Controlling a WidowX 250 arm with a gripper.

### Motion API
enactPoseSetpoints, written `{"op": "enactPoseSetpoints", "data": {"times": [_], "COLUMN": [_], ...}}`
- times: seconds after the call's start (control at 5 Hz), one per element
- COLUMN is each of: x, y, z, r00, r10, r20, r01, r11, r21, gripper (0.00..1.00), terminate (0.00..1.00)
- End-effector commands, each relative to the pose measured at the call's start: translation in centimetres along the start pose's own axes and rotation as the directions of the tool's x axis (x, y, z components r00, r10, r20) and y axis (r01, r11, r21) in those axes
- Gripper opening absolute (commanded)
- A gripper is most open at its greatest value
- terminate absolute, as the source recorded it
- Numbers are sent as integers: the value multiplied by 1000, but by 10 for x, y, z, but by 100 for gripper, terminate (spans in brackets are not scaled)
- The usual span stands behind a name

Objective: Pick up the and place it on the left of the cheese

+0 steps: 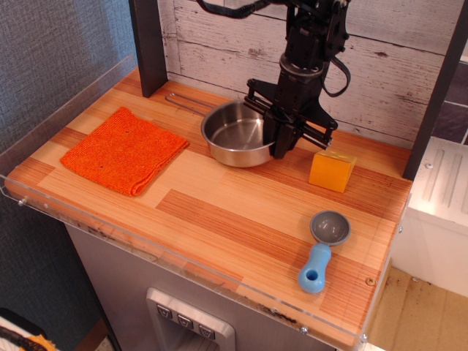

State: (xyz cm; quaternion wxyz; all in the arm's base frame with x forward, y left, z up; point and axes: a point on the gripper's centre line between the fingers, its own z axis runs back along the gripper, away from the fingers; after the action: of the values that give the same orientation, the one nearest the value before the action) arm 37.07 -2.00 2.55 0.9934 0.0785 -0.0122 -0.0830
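Now the pot (235, 134) was held at its right rim by the fingers (278, 148), toward the back edge of the surface (241, 219).

The black fingers were seen closed on the pot's rim, with the arm reaching down from above. The shiny pot sat low at the surface, though contact with the wood could not be judged; its thin wire handle (184, 102) pointed toward the back left corner. The cheese (332, 170) lay just right of the pot, apart from it. An orange cloth (123, 150) was spread flat near the left edge, and a grey scoop with a blue handle (322, 251) rested toward the front right corner.
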Motion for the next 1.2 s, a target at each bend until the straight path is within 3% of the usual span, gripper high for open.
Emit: {"op": "enactPoseSetpoints", "data": {"times": [0.0,0.4,0.6,0.8,1.0], "x": [18,14,10,0,-19], "y": [5,12,16,29,37], "z": [18,14,16,26,45], "r00": [994,992,990,975,953], "r10": [-19,-23,2,48,81], "r20": [104,123,141,216,291], "r01": [19,29,13,-5,-13], "r11": [1000,998,995,981,974], "r21": [-1,-52,-103,-195,-227], "gripper": [0,0,100,100,100], "terminate": [0,0,0,0,0]}}
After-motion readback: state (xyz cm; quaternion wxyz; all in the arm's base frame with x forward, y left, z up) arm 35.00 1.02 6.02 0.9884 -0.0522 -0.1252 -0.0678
